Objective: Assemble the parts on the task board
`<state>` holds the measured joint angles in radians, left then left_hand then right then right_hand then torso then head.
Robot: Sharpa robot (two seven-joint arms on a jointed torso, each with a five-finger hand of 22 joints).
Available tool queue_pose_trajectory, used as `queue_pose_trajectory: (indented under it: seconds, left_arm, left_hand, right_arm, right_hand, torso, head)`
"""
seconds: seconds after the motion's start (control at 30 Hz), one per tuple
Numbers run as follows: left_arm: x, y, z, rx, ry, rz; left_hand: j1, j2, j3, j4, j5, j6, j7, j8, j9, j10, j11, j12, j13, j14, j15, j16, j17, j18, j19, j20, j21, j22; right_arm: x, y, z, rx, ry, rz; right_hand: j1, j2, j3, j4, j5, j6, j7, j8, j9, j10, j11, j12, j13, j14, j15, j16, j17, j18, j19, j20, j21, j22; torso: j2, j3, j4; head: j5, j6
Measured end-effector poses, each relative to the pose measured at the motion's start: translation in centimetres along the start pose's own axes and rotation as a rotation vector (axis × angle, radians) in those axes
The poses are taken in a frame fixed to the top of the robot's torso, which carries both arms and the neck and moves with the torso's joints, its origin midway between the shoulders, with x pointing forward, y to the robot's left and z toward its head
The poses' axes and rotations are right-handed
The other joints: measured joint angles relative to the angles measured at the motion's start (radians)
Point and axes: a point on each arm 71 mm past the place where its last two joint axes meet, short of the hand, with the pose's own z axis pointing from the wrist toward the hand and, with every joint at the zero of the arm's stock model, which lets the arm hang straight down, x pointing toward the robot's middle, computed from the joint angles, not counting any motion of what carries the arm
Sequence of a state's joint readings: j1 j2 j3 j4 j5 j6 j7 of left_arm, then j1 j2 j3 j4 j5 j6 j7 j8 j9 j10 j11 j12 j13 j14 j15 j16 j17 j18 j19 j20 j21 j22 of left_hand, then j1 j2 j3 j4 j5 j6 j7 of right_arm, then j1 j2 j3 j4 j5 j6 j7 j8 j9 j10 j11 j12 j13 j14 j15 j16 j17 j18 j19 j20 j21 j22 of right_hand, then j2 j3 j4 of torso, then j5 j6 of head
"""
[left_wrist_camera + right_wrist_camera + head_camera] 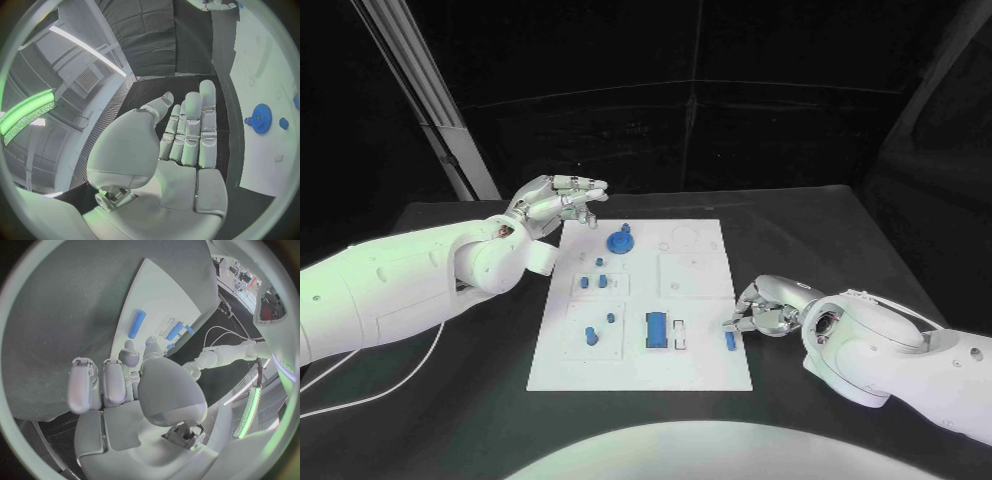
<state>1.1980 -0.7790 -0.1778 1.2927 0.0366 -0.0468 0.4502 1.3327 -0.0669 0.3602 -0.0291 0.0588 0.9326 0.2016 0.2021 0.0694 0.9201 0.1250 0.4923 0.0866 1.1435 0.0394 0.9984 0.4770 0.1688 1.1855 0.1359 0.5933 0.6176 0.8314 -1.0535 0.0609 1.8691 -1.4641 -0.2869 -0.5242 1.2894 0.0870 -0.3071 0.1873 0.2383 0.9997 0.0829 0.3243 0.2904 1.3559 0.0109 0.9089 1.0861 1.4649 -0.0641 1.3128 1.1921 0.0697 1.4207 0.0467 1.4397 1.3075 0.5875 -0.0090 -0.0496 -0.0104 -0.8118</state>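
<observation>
Gear [620,240], blue, toothed, round, on flat white task board [697,375].

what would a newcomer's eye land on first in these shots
Probably the white task board in the middle of the black table, dotted with small blue parts, above all the blue gear near its far edge. Next, the two silver hands: the left hand is raised, open and holding nothing, beside the board's far left corner, while the right hand hovers at the right edge, next to a small blue peg.
</observation>
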Motion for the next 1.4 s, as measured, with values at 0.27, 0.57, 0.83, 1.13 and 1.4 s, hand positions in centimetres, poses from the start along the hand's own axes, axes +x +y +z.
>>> queue_pose_trajectory:
  seconds: [0.27,0.57,0.83,1.13,1.4]
  left_arm:
    - [-0.1,0.0,-0.1,-0.001,-0.001,0.0]
    - [-0.1,0.0,-0.1,-0.001,-0.002,0.001]
    - [-0.2,0.0,-0.1,-0.002,-0.002,0.001]
    - [-0.2,0.0,-0.2,-0.003,-0.002,0.0]
    - [-0.3,0.0,-0.2,-0.004,-0.003,0.0]
  left_hand:
    - [0.0,0.0,0.0,0.0,0.0,0.0,0.0,0.0,0.0,0.0,0.0,0.0,0.0,0.0,0.0,0.0,-0.001,0.0,0.0,0.0,0.0,0.0]
    - [0.0,0.0,0.0,0.0,0.0,0.0,0.0,0.0,0.0,0.0,0.0,0.0,0.0,0.0,0.0,0.0,-0.001,0.0,0.0,0.0,0.0,0.0]
    - [0.0,0.0,0.0,0.0,0.0,0.0,0.0,0.0,0.0,0.0,0.0,0.0,0.0,0.0,0.0,0.0,-0.001,0.0,0.0,0.0,0.0,0.0]
    - [0.0,0.0,0.0,0.0,0.0,0.0,0.0,0.0,0.0,0.0,0.0,0.0,0.0,0.0,0.0,0.0,-0.001,0.0,0.0,0.0,0.0,0.0]
    - [0.0,0.0,0.0,0.0,0.0,0.0,0.0,0.002,0.0,0.0,0.0,0.0,0.0,0.0,0.0,0.0,-0.001,0.0,0.0,0.0,0.0,0.0]
  right_arm:
    - [0.5,0.3,0.5,0.006,0.041,-0.057]
    - [0.8,0.6,0.8,0.002,0.064,-0.105]
    - [1.0,1.7,1.2,-0.032,0.047,-0.173]
    - [1.5,2.9,1.4,-0.08,0.011,-0.285]
    - [1.6,3.5,1.4,-0.1,0.003,-0.342]
  right_hand:
    - [-0.004,-0.004,-0.007,0.001,-0.014,0.003,0.003,-0.004,-0.001,0.0,0.0,-0.005,-0.001,0.0,0.0,0.0,-0.002,0.0,0.0,0.0,0.0,0.0]
    - [0.002,-0.009,-0.007,0.001,-0.016,0.007,-0.001,-0.003,-0.001,0.0,0.0,-0.005,-0.001,0.0,0.0,-0.004,-0.002,0.0,0.0,0.0,0.0,0.0]
    - [0.038,-0.016,-0.007,-0.016,-0.016,0.015,0.0,-0.011,0.0,0.0,0.0,-0.009,-0.001,0.0,0.0,-0.004,-0.002,0.0,0.0,0.0,0.0,0.0]
    - [0.122,-0.007,0.016,-0.063,-0.052,0.022,0.0,-0.026,0.0,-0.004,-0.004,-0.018,-0.007,0.0,0.0,-0.01,-0.004,0.0,0.0,0.0,-0.004,0.0]
    - [0.162,0.002,0.04,-0.093,-0.058,0.022,0.0,-0.038,-0.001,-0.007,-0.007,-0.03,-0.012,0.0,0.0,-0.015,-0.005,0.0,0.0,0.0,-0.008,0.0]
  torso:
    - [0.0,-0.001,0.0004]
    - [0.001,-0.0012,0.0003]
    - [0.0,-0.0012,-0.0008]
    - [0.0,-0.0018,-0.0002]
    - [0.0,-0.0018,-0.0002]
  head:
    - [0.002,-0.005]
    - [0.004,-0.009]
    - [0.004,-0.01]
    - [0.002,-0.013]
    - [0.003,-0.014]
